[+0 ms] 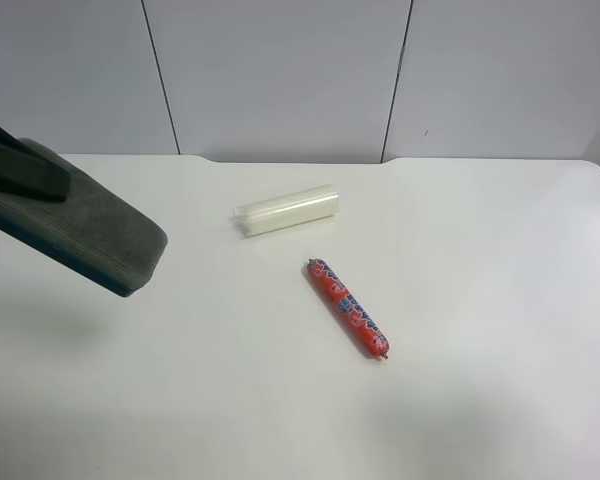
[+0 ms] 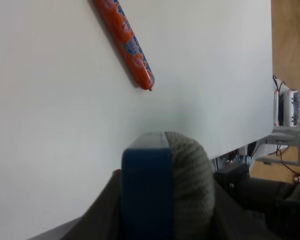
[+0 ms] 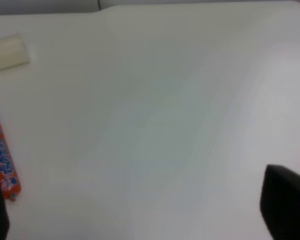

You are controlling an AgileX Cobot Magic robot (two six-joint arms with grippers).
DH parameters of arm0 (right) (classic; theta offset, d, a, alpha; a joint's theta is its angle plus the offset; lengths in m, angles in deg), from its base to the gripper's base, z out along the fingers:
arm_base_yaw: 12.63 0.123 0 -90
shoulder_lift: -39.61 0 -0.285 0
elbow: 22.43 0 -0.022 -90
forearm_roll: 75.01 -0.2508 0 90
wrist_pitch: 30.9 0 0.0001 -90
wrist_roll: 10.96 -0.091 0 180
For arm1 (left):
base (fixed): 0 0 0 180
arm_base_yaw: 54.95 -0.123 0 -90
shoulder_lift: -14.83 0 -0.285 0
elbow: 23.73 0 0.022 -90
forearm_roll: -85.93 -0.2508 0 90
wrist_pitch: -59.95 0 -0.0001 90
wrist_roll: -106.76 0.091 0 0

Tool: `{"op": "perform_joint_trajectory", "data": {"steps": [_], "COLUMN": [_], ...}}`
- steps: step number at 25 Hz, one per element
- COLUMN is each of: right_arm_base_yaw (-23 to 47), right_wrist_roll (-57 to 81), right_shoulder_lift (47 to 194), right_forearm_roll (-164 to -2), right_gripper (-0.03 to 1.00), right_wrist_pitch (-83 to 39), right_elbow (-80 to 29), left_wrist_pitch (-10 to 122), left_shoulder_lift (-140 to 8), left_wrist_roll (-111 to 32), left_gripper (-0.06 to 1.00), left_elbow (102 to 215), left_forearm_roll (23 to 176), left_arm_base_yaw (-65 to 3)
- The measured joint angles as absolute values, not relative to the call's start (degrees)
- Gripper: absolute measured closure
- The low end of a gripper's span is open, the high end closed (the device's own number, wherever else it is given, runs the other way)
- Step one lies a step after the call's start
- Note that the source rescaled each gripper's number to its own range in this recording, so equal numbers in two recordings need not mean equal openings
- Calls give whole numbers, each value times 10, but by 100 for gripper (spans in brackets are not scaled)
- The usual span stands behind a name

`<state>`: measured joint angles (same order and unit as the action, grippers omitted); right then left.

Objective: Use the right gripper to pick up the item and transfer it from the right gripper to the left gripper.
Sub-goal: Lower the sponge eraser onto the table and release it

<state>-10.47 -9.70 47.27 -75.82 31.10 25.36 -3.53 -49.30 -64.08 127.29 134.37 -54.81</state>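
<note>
Felt side up, the item [image 1: 90,225] fills the far left of the exterior high view. It is raised off the white surface [image 1: 480,300] and tilted, with its rounded free end dipping toward the middle. Its dark grey top faces upward, and a thin blue line of the base shows along its lower edge. A black jaw lies across the top of its other end, at the picture's border. A faint shadow sits on the surface below it.

The left wrist view shows whose jaw this is. The left pincer [image 2: 167,207] is closed on the item, with one dark jaw against the blue base and the other against the grey felt. The block's rounded end sticks out past both jaws. The item is thus in the left pincer's hold, in the air, touching nothing that lies on the surface.

Toward the middle of the exterior high view, the white translucent roll [image 1: 285,210] lies on its side, slightly slanted. To its right and nearer the camera lies the red printed sausage tube [image 1: 347,308], set diagonally and apart from the roll.

In the right wrist view the right pincer [image 3: 140,212] stands wide open and holds nothing. Its two black fingertips [image 3: 285,205] are far apart with only bare surface between them. One end of the sausage tube lies near one fingertip, and the roll lies farther off.
</note>
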Motion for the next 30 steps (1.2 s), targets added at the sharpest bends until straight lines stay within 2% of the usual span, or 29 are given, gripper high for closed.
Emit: {"op": "perform_joint_trajectory", "data": {"steps": [7,15,30], "right_arm_base_yaw": [-105,-105,-105], "right_wrist_roll": [-97,-97,-97], "right_shoulder_lift": [473,473,473], "right_forearm_roll": [-758,-758,-758], "right_gripper": [-2,-2,-2], "right_wrist_pitch": [311,311,311], "right_elbow": [254,254,254], "left_wrist_pitch": [13,71,241], "left_shoulder_lift": [-510,-626,-786], "left_wrist_roll": [-553,-471,-433], "left_gripper": [91,91,91], "left_elbow": [1273,1273,1273], "left_forearm_roll": [1344,1344,1345], "left_arm_base_yaw": [-548,-548,-548]}}
